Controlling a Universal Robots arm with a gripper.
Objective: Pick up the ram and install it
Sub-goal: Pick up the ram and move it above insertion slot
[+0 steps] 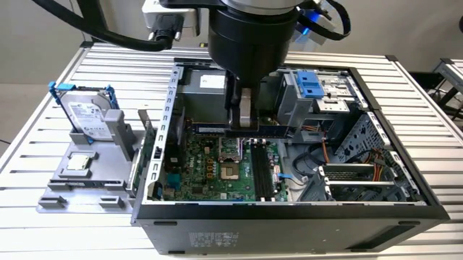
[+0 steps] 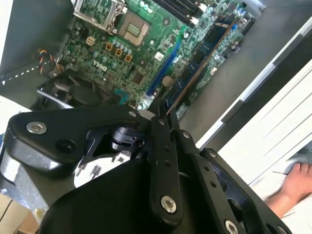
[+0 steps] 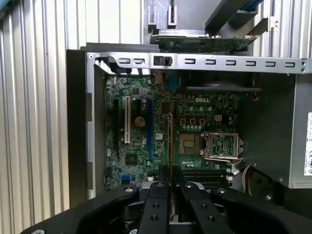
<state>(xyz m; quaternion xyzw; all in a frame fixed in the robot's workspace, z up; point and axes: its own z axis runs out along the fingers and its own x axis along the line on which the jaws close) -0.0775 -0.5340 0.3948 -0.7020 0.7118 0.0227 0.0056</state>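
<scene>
Black gripper (image 1: 244, 127) clamped on long flat dark blue-green ram stick (image 1: 210, 130) above green motherboard (image 1: 195, 168), ram's long axis crosswise to motherboard's black slots (image 1: 262, 168).

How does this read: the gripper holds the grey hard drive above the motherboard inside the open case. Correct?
No. The gripper is shut on the ram, not the hard drive, which stands in a grey holder at the exterior view's left. The exterior view shows this.

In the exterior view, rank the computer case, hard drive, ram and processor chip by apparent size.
computer case
hard drive
ram, longer but much thinner
processor chip looks smallest, far smaller than the ram in area
</scene>
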